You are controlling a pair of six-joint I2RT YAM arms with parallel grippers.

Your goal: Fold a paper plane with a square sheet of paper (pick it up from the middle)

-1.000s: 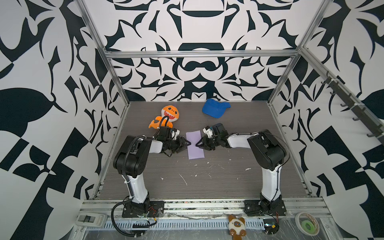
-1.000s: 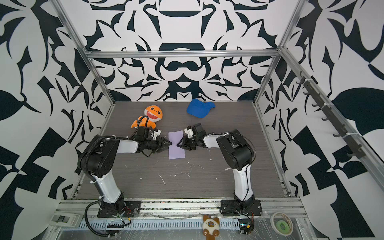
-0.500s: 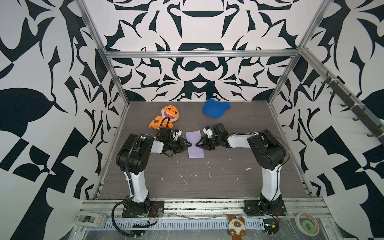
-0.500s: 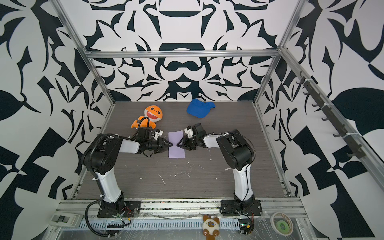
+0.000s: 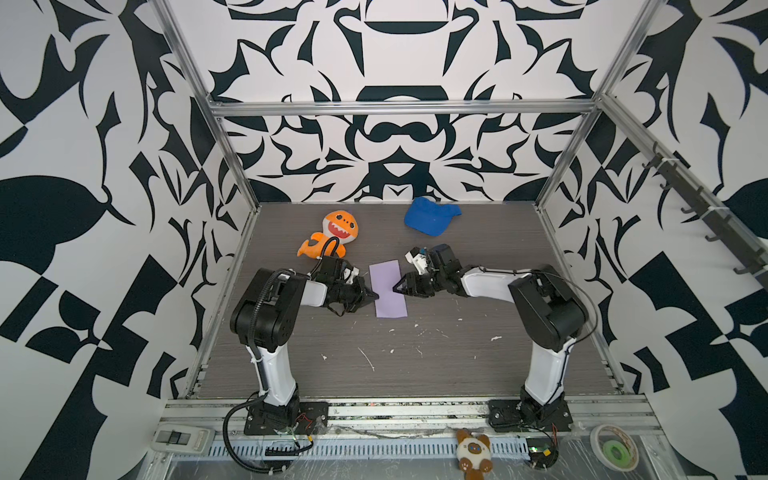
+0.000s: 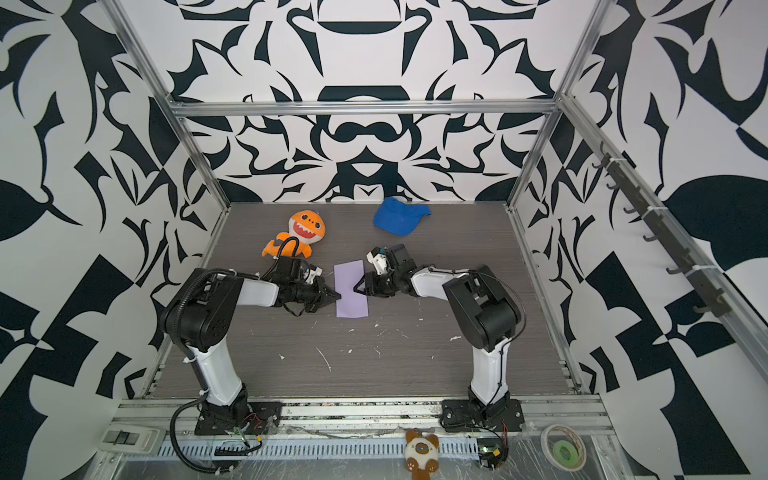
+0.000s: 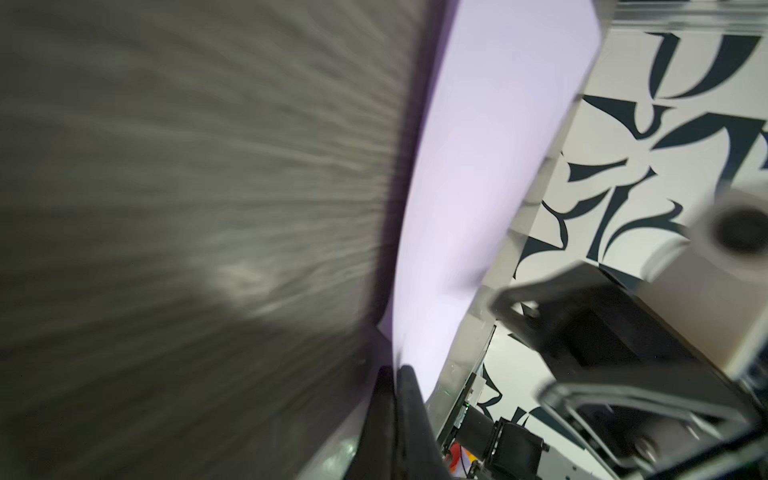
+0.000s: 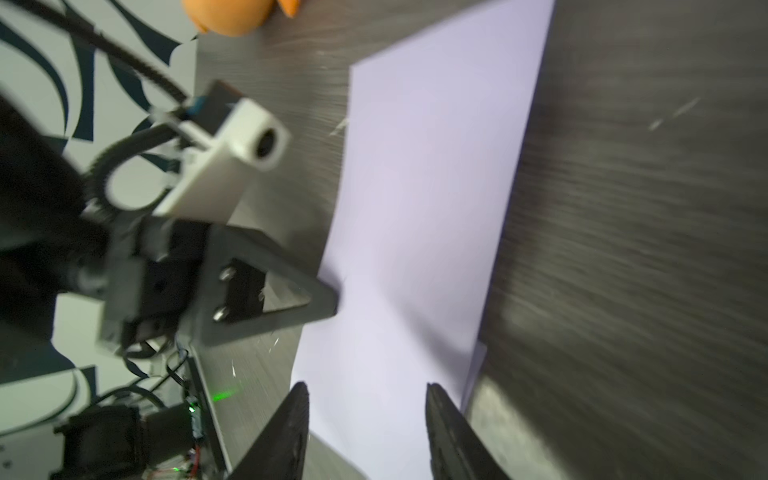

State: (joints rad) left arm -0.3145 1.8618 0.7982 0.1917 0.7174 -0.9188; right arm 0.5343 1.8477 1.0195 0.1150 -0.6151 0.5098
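Thin pale-lavender paper sheet point(image 5: 388, 291): I judge light, floppy; best hold mid-edge. Left gripper point(image 5: 375, 296) jaws clamped on it, right gripper point(image 5: 395, 287) jaws apart.

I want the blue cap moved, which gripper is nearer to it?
Right. The right gripper, open at the paper on its right side, lies in front of the blue cap; the left gripper pinches the opposite edge, farther away.

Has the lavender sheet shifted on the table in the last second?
No visible shift. In a top view the lavender sheet keeps its place relative to the orange plush shark and the blue cap.
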